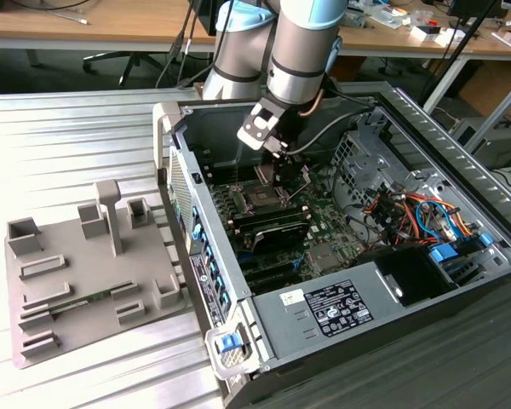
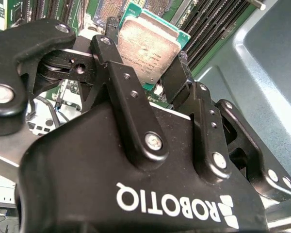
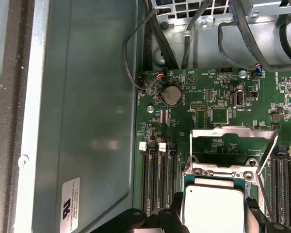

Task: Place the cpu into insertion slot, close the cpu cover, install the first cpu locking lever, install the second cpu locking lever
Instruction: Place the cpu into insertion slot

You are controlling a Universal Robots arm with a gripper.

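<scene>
My gripper (image 2: 140, 65) is clamped on the cpu (image 2: 148, 43) by its edges, just above the insertion slot (image 3: 218, 173). The cpu cover (image 3: 233, 132) stands open. I'd square the corners, keep the chip level, and descend gently with no side load.

The cpu (image 2: 148, 46) shows a dull, scuffed silvery metal top; the gripper (image 2: 141, 60) is smooth, semi-gloss black; the cpu cover (image 3: 233, 131) gleams as bare metal.

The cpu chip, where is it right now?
In both wrist views the cpu is clamped in the gripper. It is right at the insertion slot on the green board, and the cpu cover stands open beyond it.
</scene>
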